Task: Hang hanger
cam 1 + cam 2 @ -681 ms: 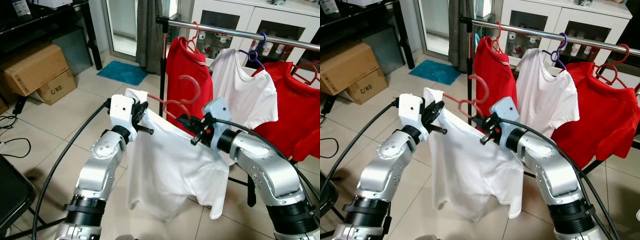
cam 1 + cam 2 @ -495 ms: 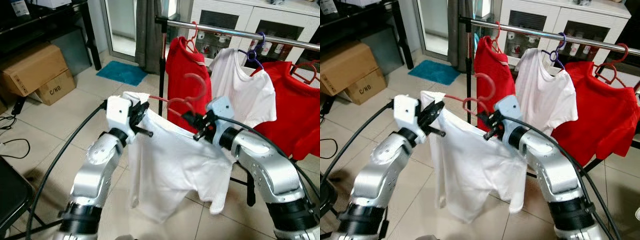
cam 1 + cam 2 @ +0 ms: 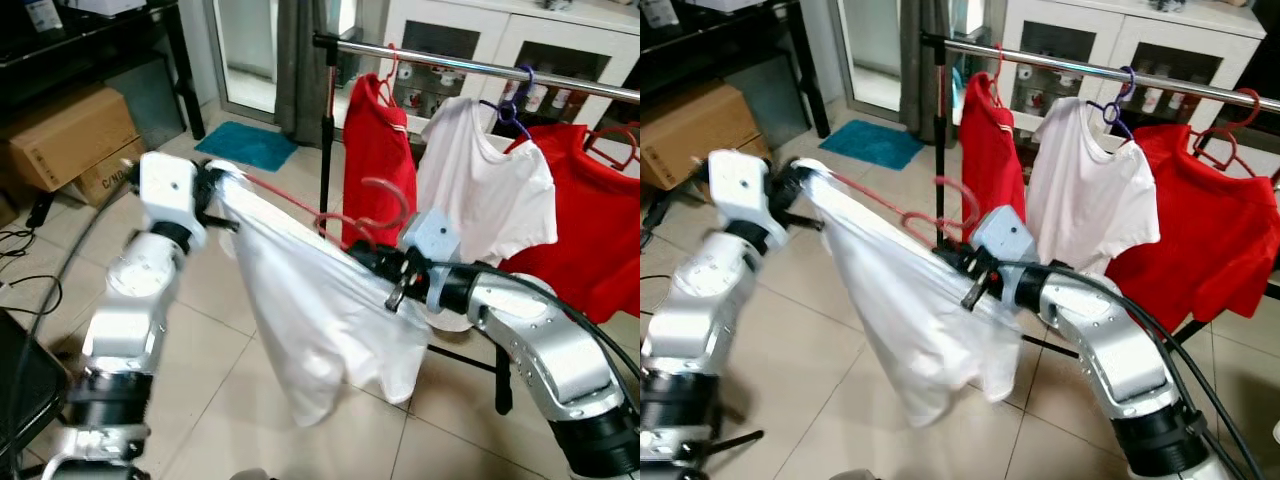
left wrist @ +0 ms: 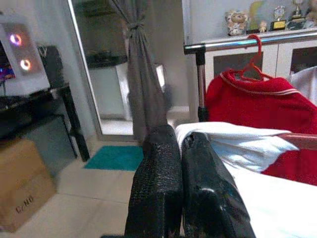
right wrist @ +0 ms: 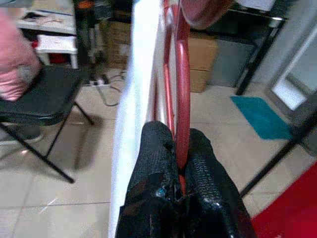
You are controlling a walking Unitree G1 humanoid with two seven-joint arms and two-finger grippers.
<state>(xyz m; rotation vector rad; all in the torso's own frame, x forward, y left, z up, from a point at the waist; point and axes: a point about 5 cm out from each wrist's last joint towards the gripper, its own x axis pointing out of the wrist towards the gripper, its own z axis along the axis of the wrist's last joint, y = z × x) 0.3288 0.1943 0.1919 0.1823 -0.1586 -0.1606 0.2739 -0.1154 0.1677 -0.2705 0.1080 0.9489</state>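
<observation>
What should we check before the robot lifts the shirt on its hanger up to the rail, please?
1. Right gripper shut on the red hanger: ok, the wire sits between its fingers.
2. Left gripper holding the white shirt at its shoulder: ok, the fingers are closed on the cloth.
3. Hanger hook above the rail: not ok, it is well below.
4. Hanger level: not ok, it slopes down from the left gripper toward the right.
5. Free spot on the rail: cannot tell; the hanging red shirt sits close to the end post.
6. Shirt clear of the floor: ok, its hem hangs above the tiles.
</observation>
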